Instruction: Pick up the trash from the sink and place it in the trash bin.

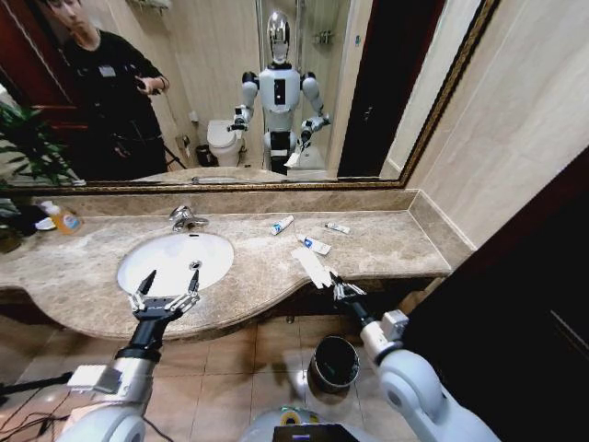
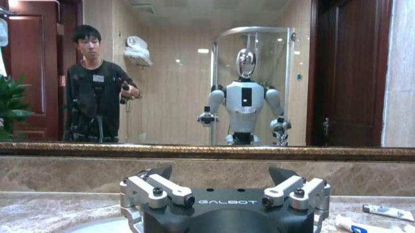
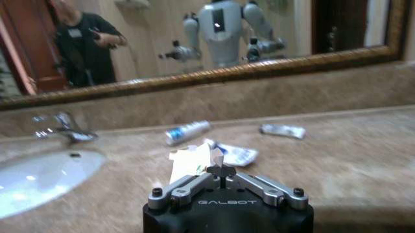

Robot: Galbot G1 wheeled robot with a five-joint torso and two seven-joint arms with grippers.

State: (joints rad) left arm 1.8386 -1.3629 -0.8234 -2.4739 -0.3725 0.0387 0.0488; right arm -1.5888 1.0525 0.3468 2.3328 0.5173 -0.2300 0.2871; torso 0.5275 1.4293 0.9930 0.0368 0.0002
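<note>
Left gripper [image 1: 168, 285]: fingers spread wide, empty, poised above the front rim of the sink [image 1: 175, 261]. Counter [image 1: 386, 241], right of basin: three white tubes [image 1: 282, 225] lying loose. Right gripper [image 1: 339, 287]: clenched on a flat white paper packet [image 1: 313, 266] at the counter's front edge, trash bin [image 1: 334, 362] on the floor below.

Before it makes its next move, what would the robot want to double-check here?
1. Right gripper shut on the paper packet: ok, fingers pinch its edge.
2. Packet lifted off the counter: cannot tell.
3. Trash bin open and reachable: ok, it stands on the floor below the counter edge.
4. Left gripper out of the way: ok, open over the sink front rim.
5. Other trash left: not ok, three tubes lie on the counter.
</note>
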